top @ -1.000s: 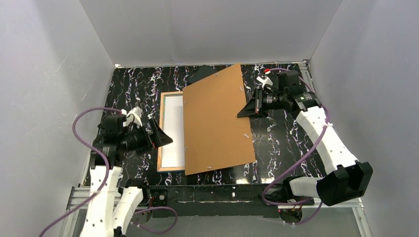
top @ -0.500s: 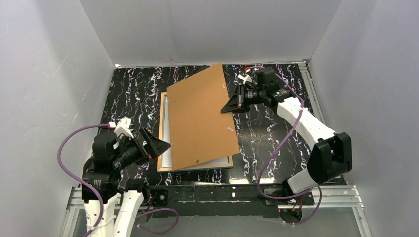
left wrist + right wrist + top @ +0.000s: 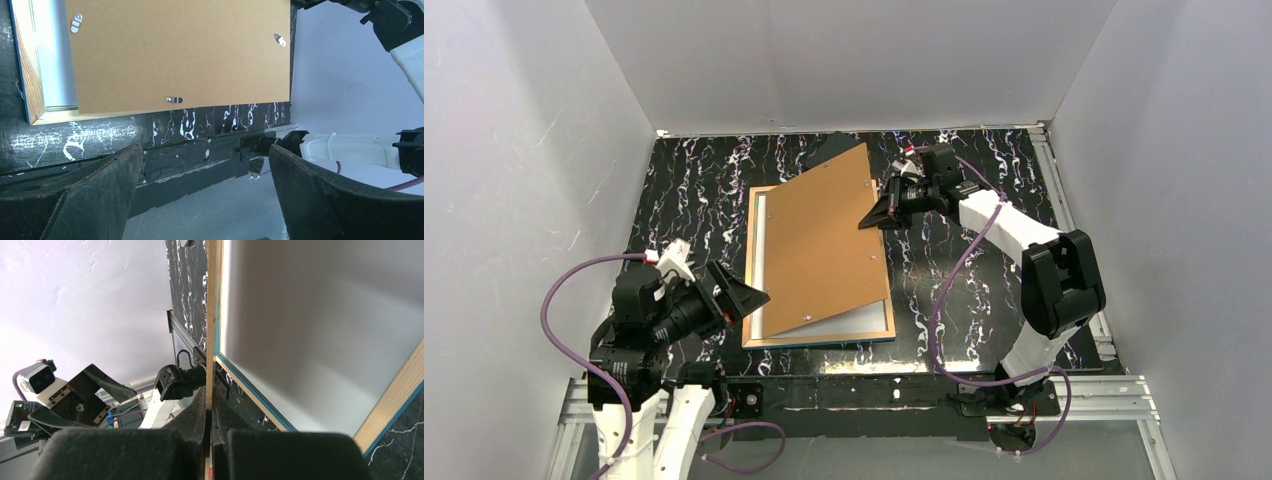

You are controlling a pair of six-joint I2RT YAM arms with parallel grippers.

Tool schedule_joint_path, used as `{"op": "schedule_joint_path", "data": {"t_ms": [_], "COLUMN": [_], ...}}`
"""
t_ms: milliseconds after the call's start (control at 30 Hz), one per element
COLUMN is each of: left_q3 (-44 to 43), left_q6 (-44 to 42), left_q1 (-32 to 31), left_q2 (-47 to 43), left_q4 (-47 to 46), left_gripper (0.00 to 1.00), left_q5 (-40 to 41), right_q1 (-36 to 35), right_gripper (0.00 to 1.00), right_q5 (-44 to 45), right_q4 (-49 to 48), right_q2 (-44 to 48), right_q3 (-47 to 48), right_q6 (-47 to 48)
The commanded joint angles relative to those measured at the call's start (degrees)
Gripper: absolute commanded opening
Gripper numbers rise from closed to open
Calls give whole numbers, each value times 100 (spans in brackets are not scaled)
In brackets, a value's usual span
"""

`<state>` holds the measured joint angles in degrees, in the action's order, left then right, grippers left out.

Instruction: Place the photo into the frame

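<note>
The frame lies flat mid-table, tan wood face up. Inside it the photo lies white back up, showing as a strip along the left and near the front. The brown backing board slants over both, its near-left corner low and its far-right side raised. My right gripper is shut on the board's right edge; in the right wrist view the thin board edge runs between the closed fingers, above the photo. My left gripper stands open and empty at the frame's near-left corner.
White walls close in the black marbled table on the left, back and right. A metal rail runs along the near edge by the arm bases. Purple cables loop off both arms.
The right gripper has carried the backing board leftward and lowered it over the frame, hiding most of the photo. The left arm drew back toward the near edge early on, then held still.
</note>
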<state>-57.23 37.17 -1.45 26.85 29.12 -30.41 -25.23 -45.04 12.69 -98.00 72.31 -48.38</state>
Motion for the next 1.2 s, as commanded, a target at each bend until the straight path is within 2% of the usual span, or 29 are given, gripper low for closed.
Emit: {"op": "schedule_joint_path", "data": {"t_ms": [0, 433, 1167], "left_q3": [114, 225, 359], "left_q6": [34, -12, -25], "left_q1": [14, 14, 18], "left_q2": [20, -5, -11], "left_q4": [266, 346, 428], "left_gripper": [98, 98, 98], "left_q5": [-109, -56, -47], "right_q1": [-35, -174, -389], "right_gripper": [1, 1, 1], "right_q5": [-310, -248, 72], "right_q4": [-850, -913, -562], "right_q2": [-16, -495, -234], "right_q3": [181, 215, -378], "right_q6": [-233, -204, -168]}}
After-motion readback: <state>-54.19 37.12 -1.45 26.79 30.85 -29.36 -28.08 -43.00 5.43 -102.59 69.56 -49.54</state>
